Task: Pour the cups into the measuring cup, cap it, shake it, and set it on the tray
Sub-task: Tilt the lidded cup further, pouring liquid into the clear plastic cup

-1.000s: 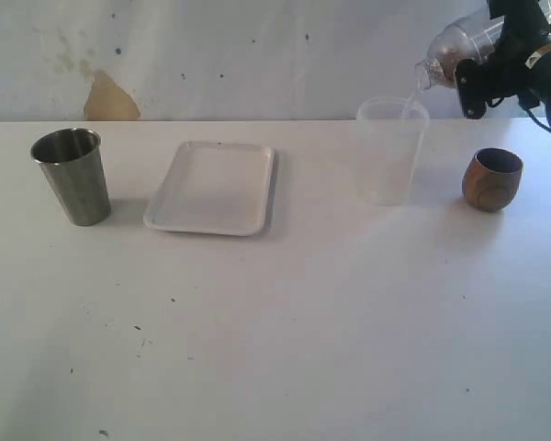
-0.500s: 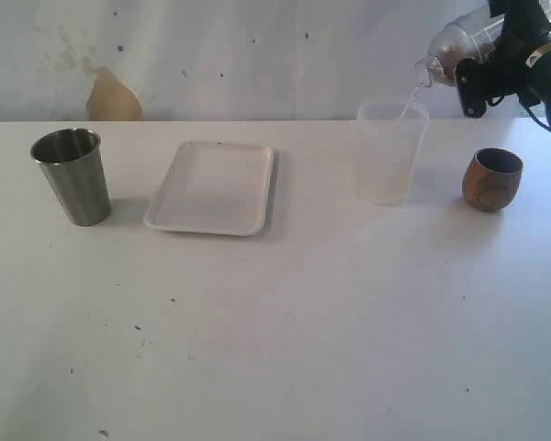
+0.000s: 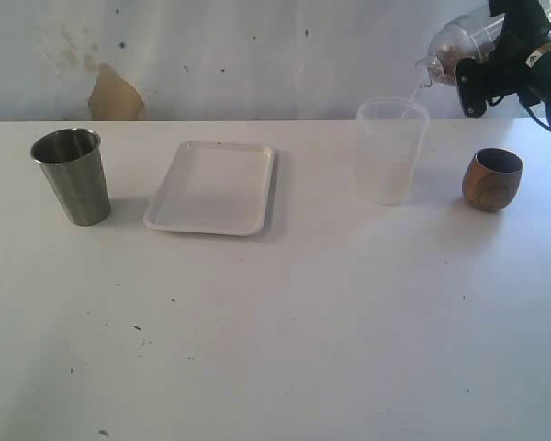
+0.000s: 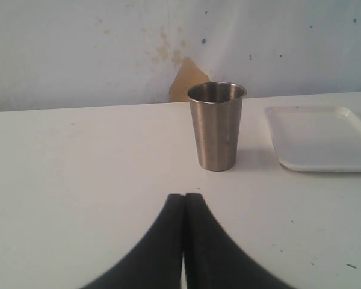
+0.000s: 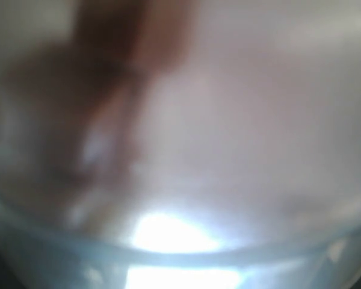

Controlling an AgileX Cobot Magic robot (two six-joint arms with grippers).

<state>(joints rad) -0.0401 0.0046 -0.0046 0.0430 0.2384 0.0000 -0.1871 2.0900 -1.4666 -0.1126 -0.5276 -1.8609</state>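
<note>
My right gripper is shut on the clear bottle and holds it tipped on its side at the top right. A thin stream falls from its mouth into the frosted translucent container below. The right wrist view is a blur filled by the bottle. The brown wooden cup stands upright to the right of the container. The steel tumbler stands at the far left, with the white tray beside it. My left gripper is shut and empty, well above the table short of the steel tumbler.
A pale wall with a brown patch runs behind the table's far edge. The tray lies just right of the steel tumbler in the left wrist view. The white table is speckled with small dark marks.
The bottle stays tipped over the frosted container and the thin stream keeps falling. Nothing else has visibly moved.
</note>
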